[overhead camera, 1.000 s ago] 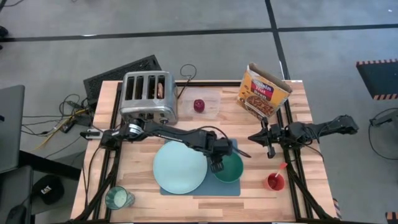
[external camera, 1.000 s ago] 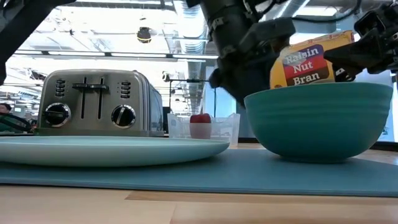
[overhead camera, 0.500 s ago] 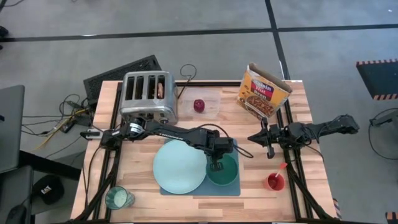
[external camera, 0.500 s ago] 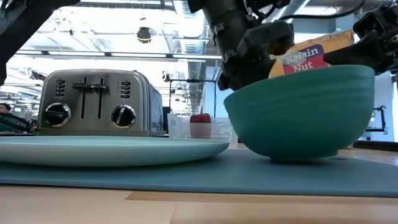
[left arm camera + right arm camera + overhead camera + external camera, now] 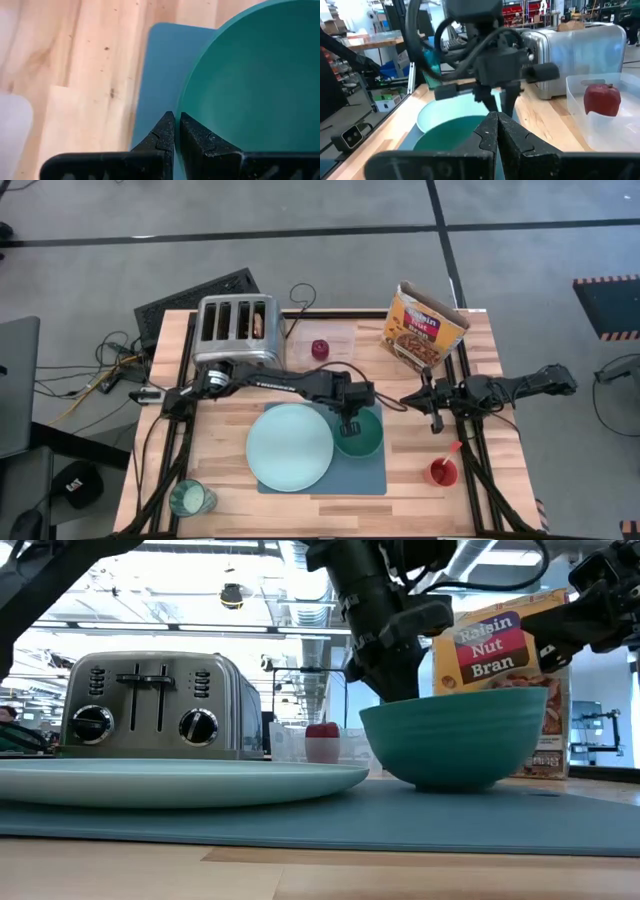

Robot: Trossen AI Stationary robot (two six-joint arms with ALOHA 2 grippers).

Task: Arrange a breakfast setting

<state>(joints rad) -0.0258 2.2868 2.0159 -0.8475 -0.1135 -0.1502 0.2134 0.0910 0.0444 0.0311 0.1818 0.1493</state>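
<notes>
My left hand (image 5: 174, 131) fills the near edge of the picture, its 2 dark fingers (image 5: 161, 137) pinched together on the thin rim of the green bowl (image 5: 250, 80), with barely a slit between them. The bowl's smooth inside curves away from my grip and takes up most of one side of the view. Under it lies the slate-blue mat (image 5: 157, 75), one rounded corner showing. Beyond the mat runs the pale wooden counter (image 5: 80, 60), its planks speckled with small dark knots. A blurred whitish shape (image 5: 12, 122) sits at the counter's far side.
</notes>
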